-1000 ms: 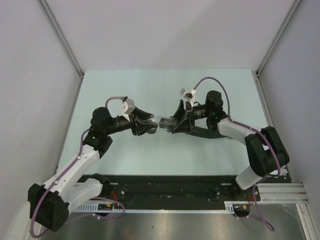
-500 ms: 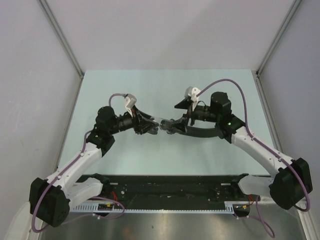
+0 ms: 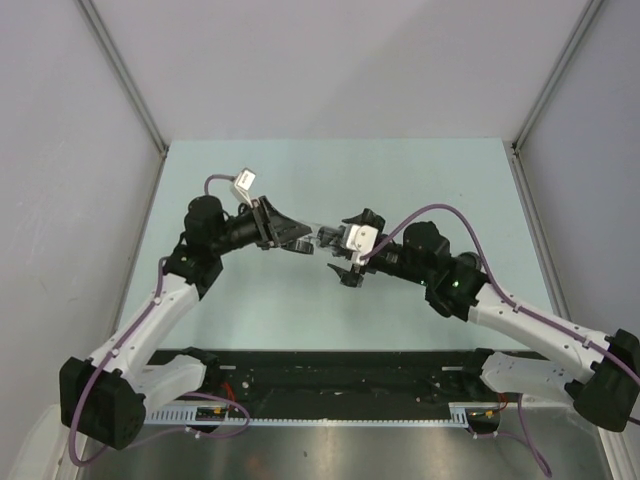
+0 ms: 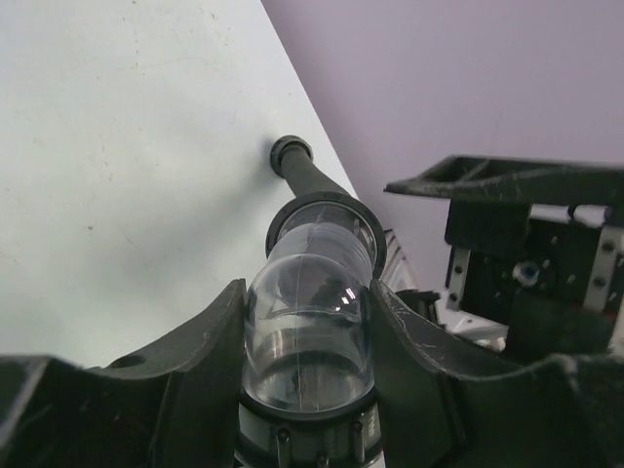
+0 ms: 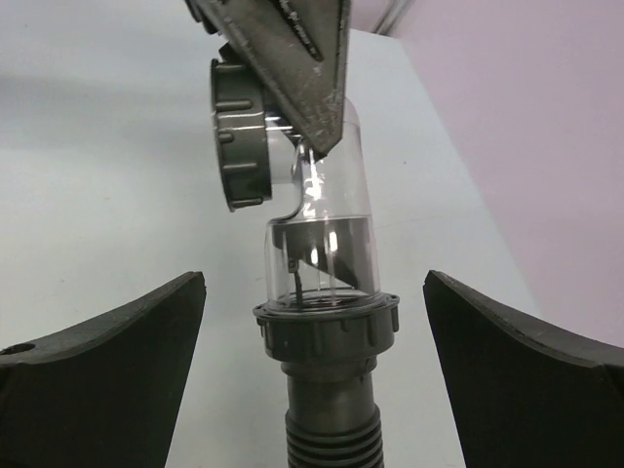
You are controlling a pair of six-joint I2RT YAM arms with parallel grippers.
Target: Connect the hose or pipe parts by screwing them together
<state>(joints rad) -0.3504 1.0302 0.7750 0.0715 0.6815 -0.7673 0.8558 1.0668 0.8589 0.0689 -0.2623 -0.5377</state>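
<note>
A clear elbow fitting (image 4: 308,327) sits between the fingers of my left gripper (image 4: 307,292), which is shut on it. The fitting (image 5: 322,229) carries a grey ribbed nut (image 5: 239,132) on its side end. The black collar (image 5: 327,327) of the ribbed hose (image 5: 331,434) sits around its other end. My right gripper (image 5: 314,278) stands wide open on either side of that collar, touching nothing. From above, the left gripper (image 3: 298,240) and right gripper (image 3: 345,250) face each other over the fitting (image 3: 322,238). The hose runs mostly hidden under the right arm. Its far collar (image 4: 291,156) rests on the table.
The pale green table (image 3: 330,170) is walled by grey panels on three sides. A black rail (image 3: 340,385) with the arm bases runs along the near edge. Purple cables (image 3: 440,212) loop off both wrists.
My right gripper has let go of the hose collar and opened wide, and it has risen slightly. The left arm, still holding the fitting, has shifted slightly toward the far side of the table.
</note>
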